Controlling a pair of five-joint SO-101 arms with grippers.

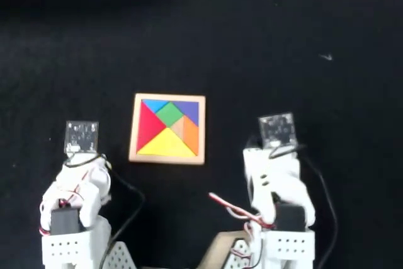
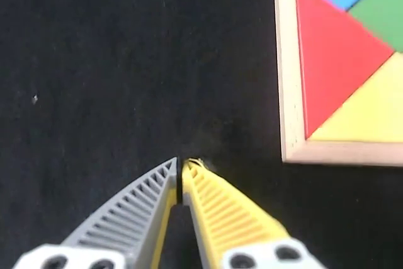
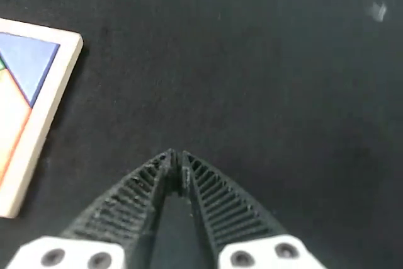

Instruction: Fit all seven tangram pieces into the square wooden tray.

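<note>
Black worktop (image 1: 283, 42), cloth-covered. Left arm (image 1: 75, 193) and right arm (image 1: 277, 187) sit at its near edge, both folded low. The square wooden tray (image 1: 133, 131) lies flat between them, nearer the left arm.

Pieces seated inside the tray:
- red triangle (image 1: 149, 131)
- yellow triangle (image 1: 166, 145)
- blue triangle (image 1: 189, 111)
- orange piece (image 1: 191, 133)
- green square (image 1: 169, 113)
- light-blue triangle (image 1: 155, 104)
- small pale triangle (image 1: 179, 128)

Left pincer (image 2: 181, 168) is closed on nothing, over cloth near the tray. Right pincer (image 3: 175, 159) is likewise closed and holds nothing.

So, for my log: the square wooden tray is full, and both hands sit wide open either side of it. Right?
Not open: the wrist views show the left hand and right hand shut. The square wooden tray is full, one hand either side.
</note>
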